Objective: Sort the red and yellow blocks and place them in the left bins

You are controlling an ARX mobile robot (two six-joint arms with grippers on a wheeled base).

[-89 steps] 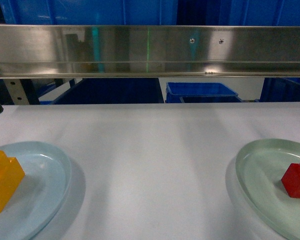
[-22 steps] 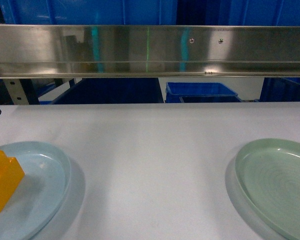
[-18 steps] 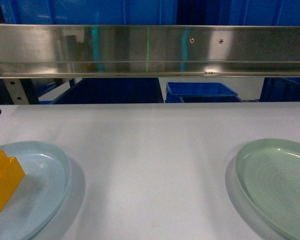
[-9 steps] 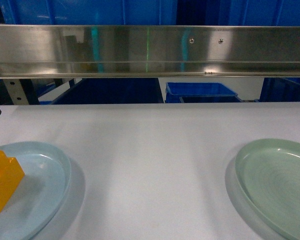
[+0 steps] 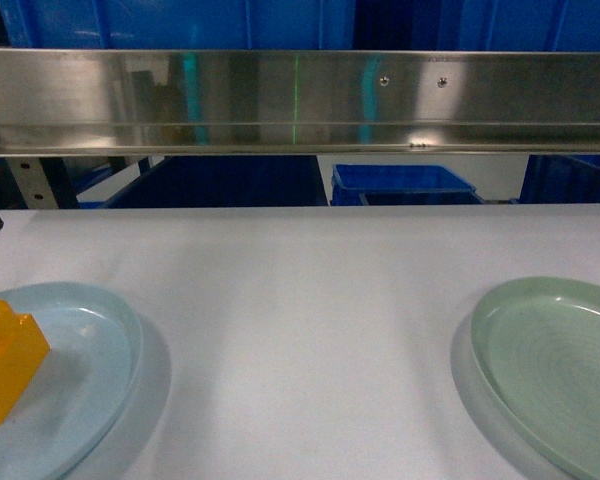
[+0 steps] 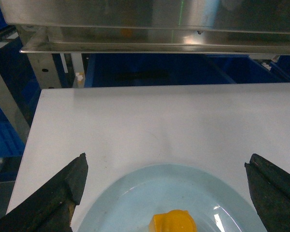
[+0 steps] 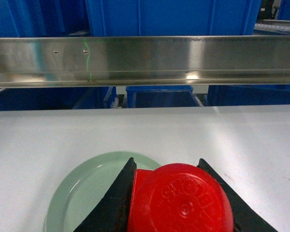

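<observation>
White table (image 5: 310, 300) under a steel rail (image 5: 300, 100); right fingers (image 7: 111, 203) grip the red block (image 7: 181, 200), left fingers (image 6: 63, 193) spread wide.

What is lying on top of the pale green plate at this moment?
Nothing: the pale green plate is bare in the head view. The red block is clamped in the right gripper above it.

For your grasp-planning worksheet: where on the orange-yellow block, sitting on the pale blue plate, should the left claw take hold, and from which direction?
Probably from above, closing on two opposite flat side walls of the orange-yellow block, below the stud. It sits upright on the pale blue plate, stud up, so the round stud would likely slip. The left claw hangs open above it, fingers on either side.
</observation>
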